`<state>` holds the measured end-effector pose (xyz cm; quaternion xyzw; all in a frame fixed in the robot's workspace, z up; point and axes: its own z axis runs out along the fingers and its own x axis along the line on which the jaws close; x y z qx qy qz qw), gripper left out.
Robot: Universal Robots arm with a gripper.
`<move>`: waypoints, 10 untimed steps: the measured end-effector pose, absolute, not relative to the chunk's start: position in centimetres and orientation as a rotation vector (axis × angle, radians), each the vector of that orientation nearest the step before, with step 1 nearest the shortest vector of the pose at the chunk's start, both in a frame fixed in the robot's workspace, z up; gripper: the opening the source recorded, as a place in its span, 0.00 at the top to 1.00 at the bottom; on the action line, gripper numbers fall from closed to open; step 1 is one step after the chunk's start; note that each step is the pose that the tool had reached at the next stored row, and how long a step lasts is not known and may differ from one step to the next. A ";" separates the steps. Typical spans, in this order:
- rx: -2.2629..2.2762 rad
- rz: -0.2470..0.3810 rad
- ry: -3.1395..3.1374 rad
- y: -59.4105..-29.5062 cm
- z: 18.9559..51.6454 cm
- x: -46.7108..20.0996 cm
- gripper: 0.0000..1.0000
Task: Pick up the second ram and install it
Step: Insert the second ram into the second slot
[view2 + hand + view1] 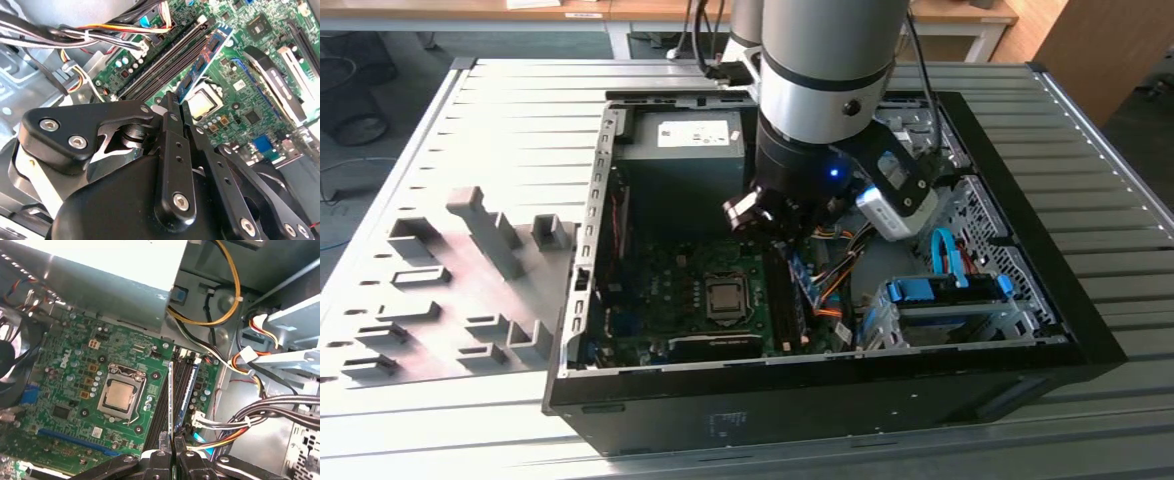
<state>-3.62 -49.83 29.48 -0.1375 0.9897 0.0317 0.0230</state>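
While the gripper point(172, 449) is clamped on one end of the second ram point(171, 400), this board stands on its thin edge over the black memory slots point(182, 390); I cannot tell if it touches a slot. These slots run along the motherboard's point(65, 390) edge next to the cables point(240, 425), with the processor socket point(120, 397) just beside them. Everything sits inside the open computer case point(827, 410) on the slatted worktop point(520, 110).
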 end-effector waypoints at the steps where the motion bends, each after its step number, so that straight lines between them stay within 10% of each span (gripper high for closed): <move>1: -0.404 0.097 3.067 -49.8 29.5 -3.6 0.86; 10: -0.155 0.091 3.085 -49.8 29.4 -3.6 0.86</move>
